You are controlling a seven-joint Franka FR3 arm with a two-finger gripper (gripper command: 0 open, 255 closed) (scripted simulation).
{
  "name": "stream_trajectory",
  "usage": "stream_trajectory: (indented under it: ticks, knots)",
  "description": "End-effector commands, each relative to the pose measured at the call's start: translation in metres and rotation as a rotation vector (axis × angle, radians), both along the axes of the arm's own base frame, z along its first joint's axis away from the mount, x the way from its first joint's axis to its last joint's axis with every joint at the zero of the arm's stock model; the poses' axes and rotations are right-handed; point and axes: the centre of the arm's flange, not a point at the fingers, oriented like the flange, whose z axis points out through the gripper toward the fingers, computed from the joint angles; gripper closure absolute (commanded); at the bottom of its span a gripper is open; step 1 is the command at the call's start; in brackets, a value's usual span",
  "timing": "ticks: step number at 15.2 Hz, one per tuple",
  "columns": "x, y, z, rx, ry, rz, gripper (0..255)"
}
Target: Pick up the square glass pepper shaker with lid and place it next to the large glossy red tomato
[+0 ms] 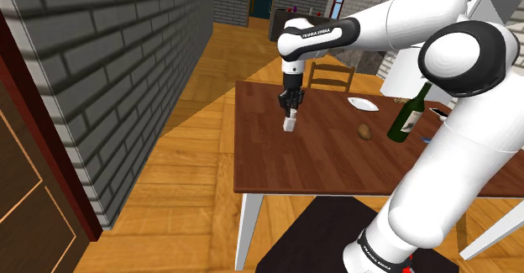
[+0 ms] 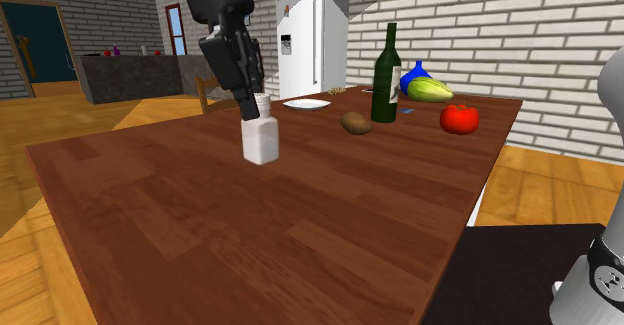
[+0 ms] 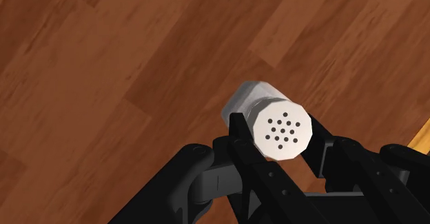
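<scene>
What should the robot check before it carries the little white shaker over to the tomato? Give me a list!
1. Fingers on both sides of the cap: ok. The gripper clasps the shaker at its holed cap.
2. Shaker upright: ok, it stands straight under the gripper in the second exterior view.
3. Shaker lifted off the table: cannot tell; its base looks level with the wood.
4. Straight path to the tomato: not ok. The potato and the tall green bottle stand roughly in between, so it probably needs to go around.
5. Free spot beside the tomato: ok, bare wood shows in front of it.
</scene>
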Motion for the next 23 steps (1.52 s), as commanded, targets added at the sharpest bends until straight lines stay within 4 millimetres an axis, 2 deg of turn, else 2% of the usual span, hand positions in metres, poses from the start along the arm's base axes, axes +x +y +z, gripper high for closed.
stream_trajectory:
  ticks: [1,14,23]
  knots:
    - [0.0,0.001,0.011,0.0,0.0,0.0,255]
    - [0.0,0.001,0.076,0.0,0.0,0.0,255]
    - [-0.096,-0.07,0.076,0.0,0.0,0.0,255]
